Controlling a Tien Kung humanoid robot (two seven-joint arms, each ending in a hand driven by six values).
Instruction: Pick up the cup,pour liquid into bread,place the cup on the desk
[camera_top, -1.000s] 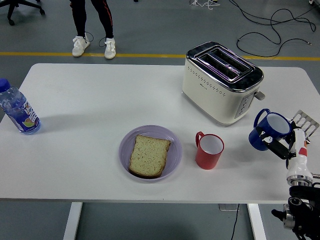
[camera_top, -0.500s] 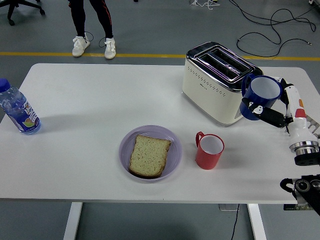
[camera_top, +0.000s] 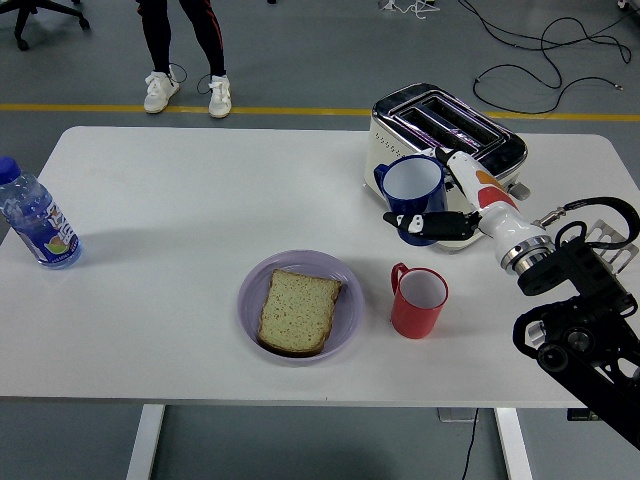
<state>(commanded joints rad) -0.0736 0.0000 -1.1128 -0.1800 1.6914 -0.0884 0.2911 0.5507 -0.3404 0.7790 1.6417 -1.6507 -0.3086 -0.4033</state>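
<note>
Standing at the table's left edge, a water bottle (camera_top: 35, 222) is seen. Bread (camera_top: 298, 311) lies on a purple plate (camera_top: 347, 290), with a red mug (camera_top: 418, 301) just beside. The blue cup (camera_top: 411, 193) is gripped aloft before the toaster (camera_top: 445, 160) by the right hand (camera_top: 455, 205).

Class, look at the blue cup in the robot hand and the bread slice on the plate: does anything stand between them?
Nothing visible does. The blue ceramic cup, held by the right robot hand, is above bare table; the red mug stands nearer, off the line to the bread slice.
</note>
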